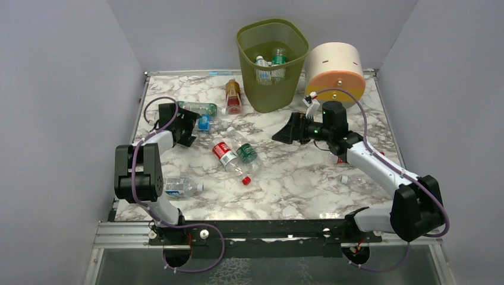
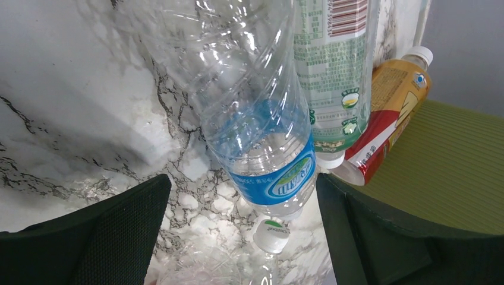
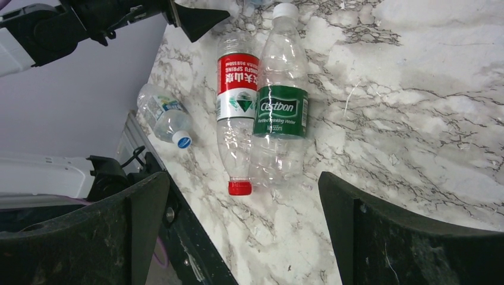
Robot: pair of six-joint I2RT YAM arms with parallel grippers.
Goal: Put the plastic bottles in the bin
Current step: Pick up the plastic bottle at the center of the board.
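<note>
My left gripper [image 1: 189, 123] is open and low over the blue-labelled bottle [image 1: 205, 123]. In the left wrist view this bottle [image 2: 261, 136] lies on the table between the open fingers of the gripper [image 2: 243, 193], apart from both. A green-labelled bottle [image 2: 333, 71] and an amber bottle [image 2: 389, 113] lie beside it, against the olive bin [image 2: 463, 172]. My right gripper [image 1: 289, 129] is open and empty above the table's middle. Its view shows the red-labelled bottle [image 3: 236, 113] and the green Cestbon bottle [image 3: 280, 107] lying side by side ahead of the gripper [image 3: 243, 196]. The bin [image 1: 261, 95] holds a few bottles [image 1: 270, 64].
A cream drum with an orange face [image 1: 334, 71] stands to the right of the bin. A clear bottle [image 1: 178, 187] lies by the left arm's base, and another [image 1: 347, 178] lies under the right arm. Grey walls close in the table [image 1: 297, 190] on three sides.
</note>
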